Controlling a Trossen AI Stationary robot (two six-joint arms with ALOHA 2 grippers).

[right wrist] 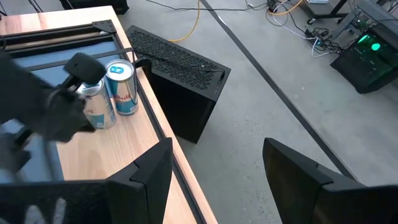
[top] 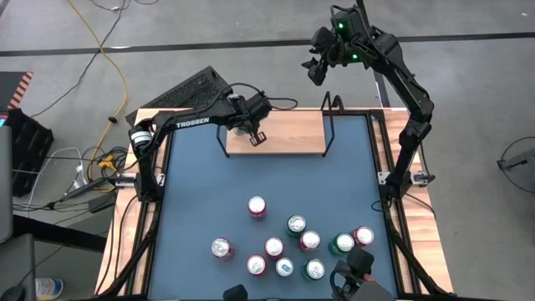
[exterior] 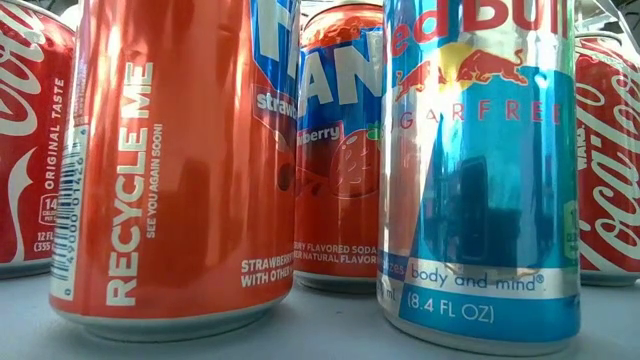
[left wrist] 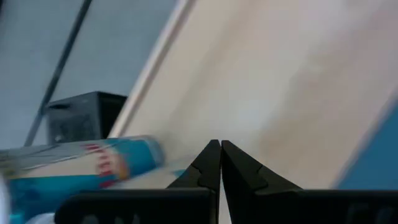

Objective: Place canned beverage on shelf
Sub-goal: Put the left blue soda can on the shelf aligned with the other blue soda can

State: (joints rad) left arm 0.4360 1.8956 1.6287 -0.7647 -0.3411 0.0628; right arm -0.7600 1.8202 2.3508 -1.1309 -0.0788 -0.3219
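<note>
The shelf (top: 288, 134), a light-wood board with a black wire frame at its right end (top: 331, 117), stands at the table's far edge. Two blue-and-silver cans (right wrist: 122, 87) (right wrist: 98, 107) stand upright on the shelf's left end. One of them shows beside my fingers in the left wrist view (left wrist: 93, 168). My left gripper (top: 256, 138) (left wrist: 219, 152) is shut and empty over the board, next to these cans. My right gripper (right wrist: 217, 180) (top: 316, 68) is open and empty, raised beyond the table's far right corner.
Several cans (top: 288, 242) stand on the blue table top near its front edge, one red can (top: 257, 206) apart at the middle. They fill the low view (exterior: 480, 170). A black box (right wrist: 180, 81) sits on the floor beyond the table's far left corner.
</note>
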